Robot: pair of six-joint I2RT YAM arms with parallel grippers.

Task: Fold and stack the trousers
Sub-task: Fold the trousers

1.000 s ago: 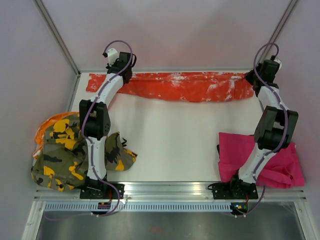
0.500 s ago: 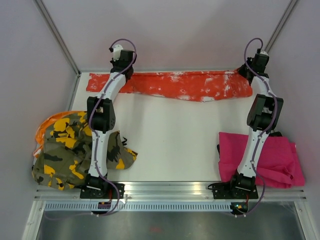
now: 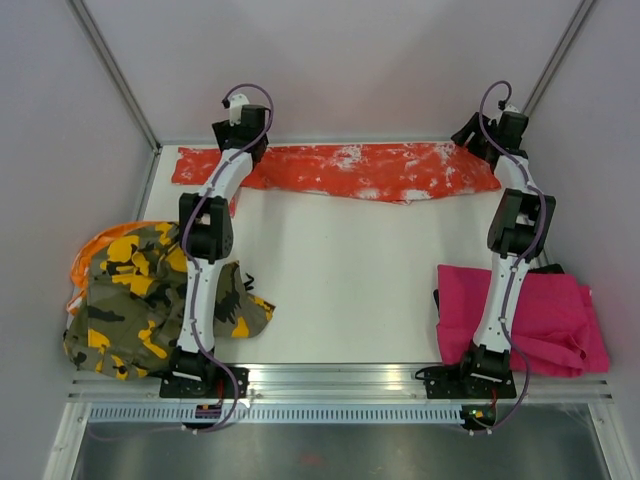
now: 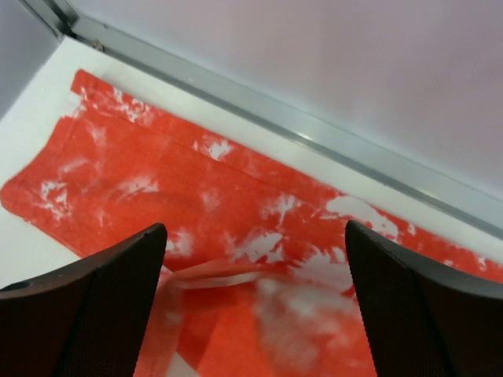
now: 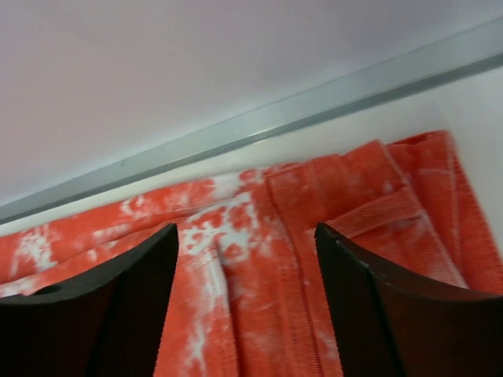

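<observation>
Three trousers, two grippers with fingers spread wide.
Only the top view shows all three pairs: orange-red splattered trousers (image 3: 340,170), camouflage trousers (image 3: 130,300), pink trousers (image 3: 540,320). The wrist views show the left gripper (image 4: 255,228) and right gripper (image 5: 246,232) gripping nothing, the orange-red cloth lying beneath and between their fingers.

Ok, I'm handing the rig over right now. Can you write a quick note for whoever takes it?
Left gripper: open, over the left end of the orange-red trousers, holding nothing.
Right gripper: open, over their right end, holding nothing.
Orange-red trousers: spread as a long strip along the far edge of the table.
Camouflage trousers: crumpled heap, near left.
Pink trousers: loose pile, near right.
Done: orange-red pair laid out.
Left: fold it shorter, fold the other two, stack all three.
</observation>
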